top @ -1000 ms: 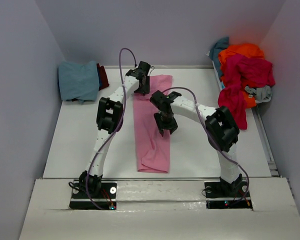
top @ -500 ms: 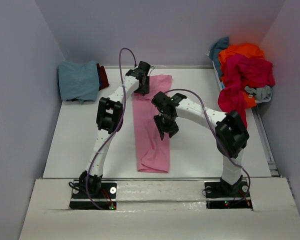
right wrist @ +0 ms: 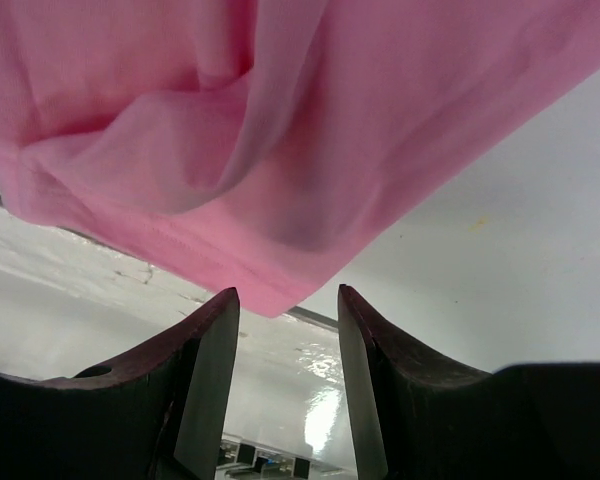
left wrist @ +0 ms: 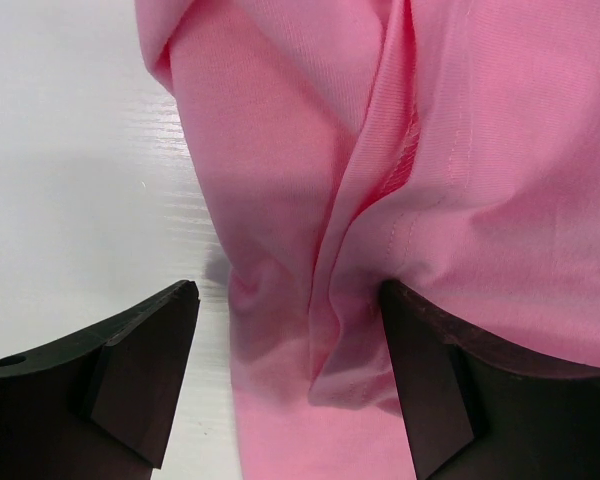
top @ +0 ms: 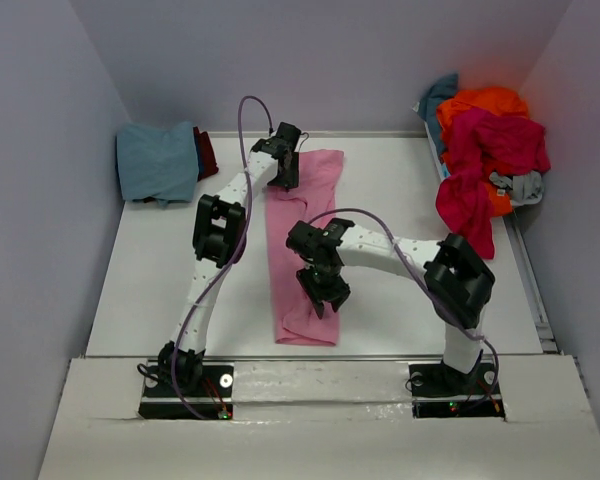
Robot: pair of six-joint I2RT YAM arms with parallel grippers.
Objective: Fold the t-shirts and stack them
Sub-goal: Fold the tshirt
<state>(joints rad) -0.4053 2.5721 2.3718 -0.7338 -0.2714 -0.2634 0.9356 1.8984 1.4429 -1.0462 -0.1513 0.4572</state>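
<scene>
Top view: the pink shirt [top: 302,250] is laid out as a long strip down the middle of the table [top: 150,280], from the far side almost to the front edge. The left gripper [top: 286,180] is set at the strip's far end, on its left border. The right gripper [top: 325,298] is held over the strip's near part, pointing down. A folded blue shirt [top: 158,160] is found at the far left, with a dark red cloth [top: 207,152] touching its right side. At the far right a loose pile is heaped. In it an orange shirt [top: 485,102] lies towards the back, and a crimson shirt [top: 495,145] is draped in front of it and hangs down by the table's right edge. A grey shirt [top: 520,186] is at the right, and a teal shirt [top: 437,95] is behind at the left.

Left wrist view: the left gripper's jaws are spread wide. One of its fingers [left wrist: 145,360] is placed on bare table, the other on the pink cloth. A raised fold with a stitched hem is straddled between them, and nothing is clamped.

Right wrist view: the right gripper's fingers [right wrist: 205,370] are parted by a narrow gap, through which the table's glossy front edge is seen. The pink shirt's near hem is seen just beyond the tips, and a corner of it points at the gap. No cloth is pinched
</scene>
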